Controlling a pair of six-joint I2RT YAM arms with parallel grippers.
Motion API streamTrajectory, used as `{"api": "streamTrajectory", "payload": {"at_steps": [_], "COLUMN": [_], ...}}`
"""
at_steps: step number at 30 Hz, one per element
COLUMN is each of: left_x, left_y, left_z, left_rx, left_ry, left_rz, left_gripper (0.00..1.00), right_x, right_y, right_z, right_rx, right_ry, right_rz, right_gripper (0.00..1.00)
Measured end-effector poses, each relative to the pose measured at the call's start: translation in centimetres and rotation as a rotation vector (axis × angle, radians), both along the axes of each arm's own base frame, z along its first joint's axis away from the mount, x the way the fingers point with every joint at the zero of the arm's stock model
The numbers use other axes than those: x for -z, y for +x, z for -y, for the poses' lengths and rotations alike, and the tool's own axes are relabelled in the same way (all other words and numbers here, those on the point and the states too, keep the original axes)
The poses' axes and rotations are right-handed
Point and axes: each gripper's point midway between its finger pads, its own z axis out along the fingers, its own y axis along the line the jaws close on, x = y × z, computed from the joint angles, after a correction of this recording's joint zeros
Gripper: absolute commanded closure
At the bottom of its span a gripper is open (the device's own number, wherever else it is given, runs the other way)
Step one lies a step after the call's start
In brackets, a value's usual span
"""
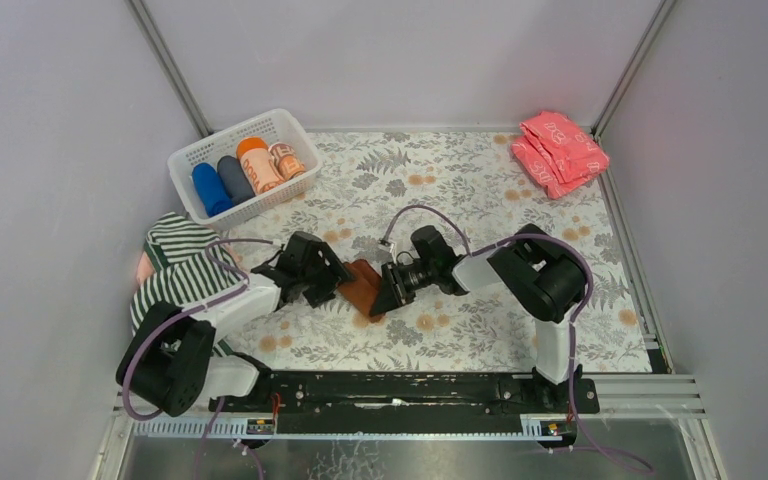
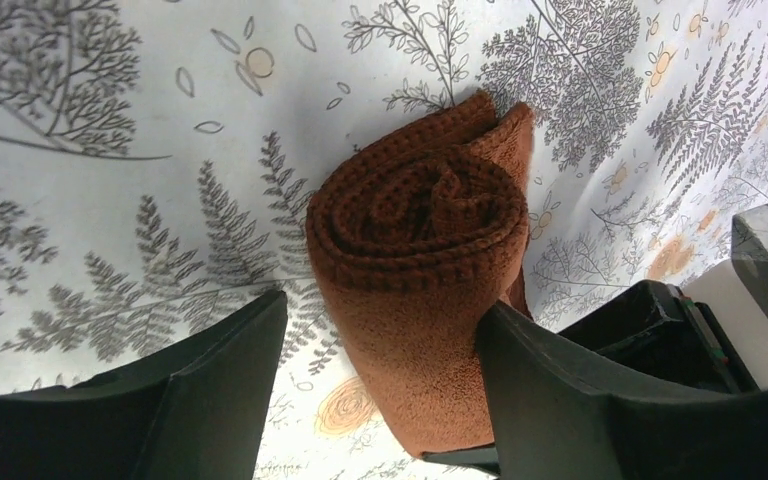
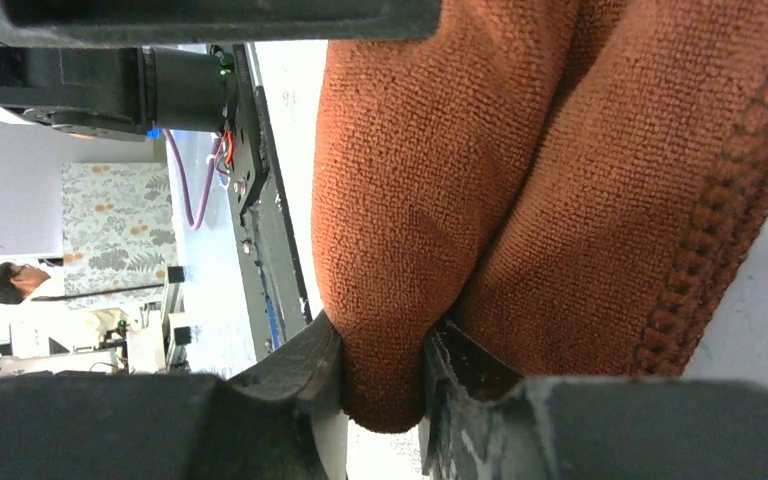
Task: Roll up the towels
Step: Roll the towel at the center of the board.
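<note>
We counted one brown towel (image 1: pixel 363 285), rolled, at the middle of the desk (image 1: pixel 480 190), four rolls (image 1: pixel 235 178) in one basket (image 1: pixel 185 165), one pink stack (image 1: pixel 560 150) and two claws. The brown towel lay between the parted fingers of the left claw (image 2: pixel 380 310), while the right claw (image 3: pixel 385 345) was clamped on its loose fold
</note>
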Motion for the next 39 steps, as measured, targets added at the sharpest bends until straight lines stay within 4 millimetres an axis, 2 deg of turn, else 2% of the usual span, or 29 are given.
{"api": "streamTrajectory", "payload": {"at_steps": [4, 9, 13, 18, 20, 23, 31, 35, 39], "left_x": [0.5, 0.5, 0.5, 0.5, 0.5, 0.5, 0.5, 0.5, 0.4], "left_y": [0.8, 1.5, 1.6, 1.6, 1.6, 1.6, 1.6, 1.6, 1.6], "left_z": [0.5, 1.0, 1.1, 1.1, 1.1, 1.1, 1.1, 1.1, 1.1], "left_rx": [0.006, 0.011, 0.011, 0.011, 0.011, 0.011, 0.011, 0.011, 0.012], "left_ry": [-0.008, -0.015, -0.015, -0.015, -0.015, -0.015, -0.015, -0.015, -0.015], "left_rz": [0.001, 0.018, 0.022, 0.022, 0.022, 0.022, 0.023, 0.023, 0.023], "left_gripper": [0.35, 0.35, 0.36, 0.36, 0.36, 0.36, 0.36, 0.36, 0.33], "right_x": [-0.1, -1.3, -3.2, -6.5, -6.9, -6.4, -1.9, -1.1, -0.7], "right_y": [0.3, 1.4, 2.2, 1.4, 1.0, 0.7, 1.5, 1.7, 1.9], "right_z": [0.3, 1.8, 3.0, 1.5, 0.8, 0.6, 1.0, 1.1, 1.2], "right_rx": [0.026, 0.104, 0.164, 0.155, 0.144, 0.124, 0.038, 0.019, 0.013], "right_ry": [-0.032, -0.152, -0.283, -0.359, -0.394, -0.468, -0.689, -0.722, -0.743], "right_rz": [0.007, 0.131, 0.329, 0.632, 0.734, 0.854, 0.999, 1.022, 1.029], "right_gripper": [0.52, 0.38, 0.31, 0.26, 0.25, 0.24, 0.25, 0.34, 0.5]}}
